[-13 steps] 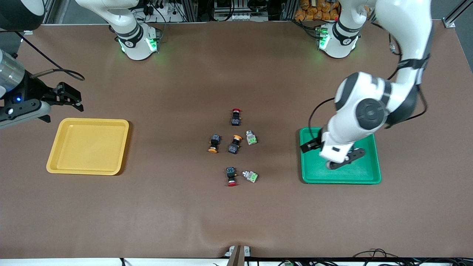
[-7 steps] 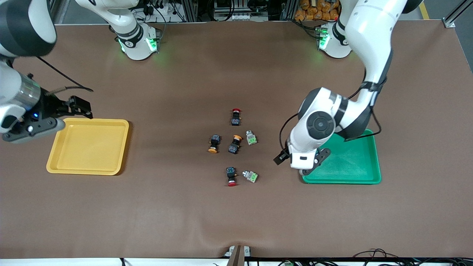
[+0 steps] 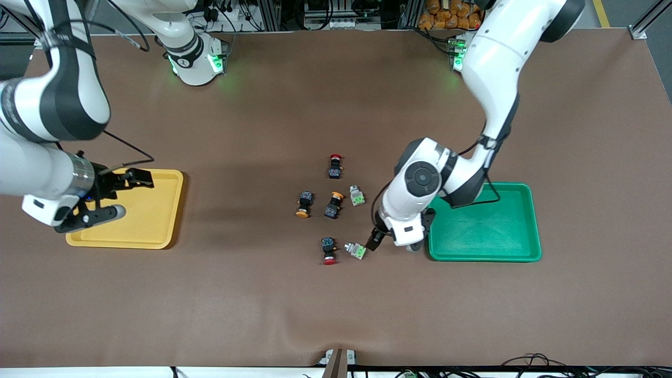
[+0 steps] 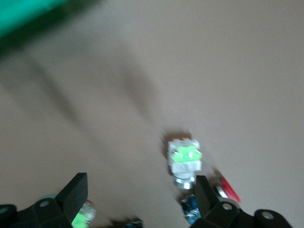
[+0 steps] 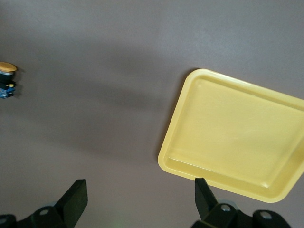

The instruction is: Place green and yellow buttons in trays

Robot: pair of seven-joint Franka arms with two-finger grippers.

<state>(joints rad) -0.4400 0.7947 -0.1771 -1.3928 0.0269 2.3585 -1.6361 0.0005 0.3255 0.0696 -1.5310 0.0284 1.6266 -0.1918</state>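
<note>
Two green buttons lie mid-table: one [image 3: 357, 196] among the cluster, one [image 3: 356, 250] nearer the front camera. My left gripper [image 3: 394, 242] hangs open between that nearer green button [image 4: 184, 159] and the green tray [image 3: 488, 226], with nothing between its fingers. In the left wrist view the nearer green button lies just ahead of the fingers. Two yellow buttons [image 3: 303, 205] [image 3: 333, 205] lie side by side in the cluster. My right gripper [image 3: 123, 195] is open and empty over the yellow tray [image 3: 152, 210]. The right wrist view shows that tray [image 5: 237, 137] and one yellow button [image 5: 7, 78].
Two black buttons with red caps lie among the others, one [image 3: 335, 166] farthest from the front camera, one [image 3: 328, 250] beside the nearer green button. Both trays hold nothing. The brown table top [image 3: 336, 315] is bare around the cluster.
The left arm has swung off the green tray toward the buttons and now hangs beside the nearer green one. The right arm has come in over the yellow tray's edge.
</note>
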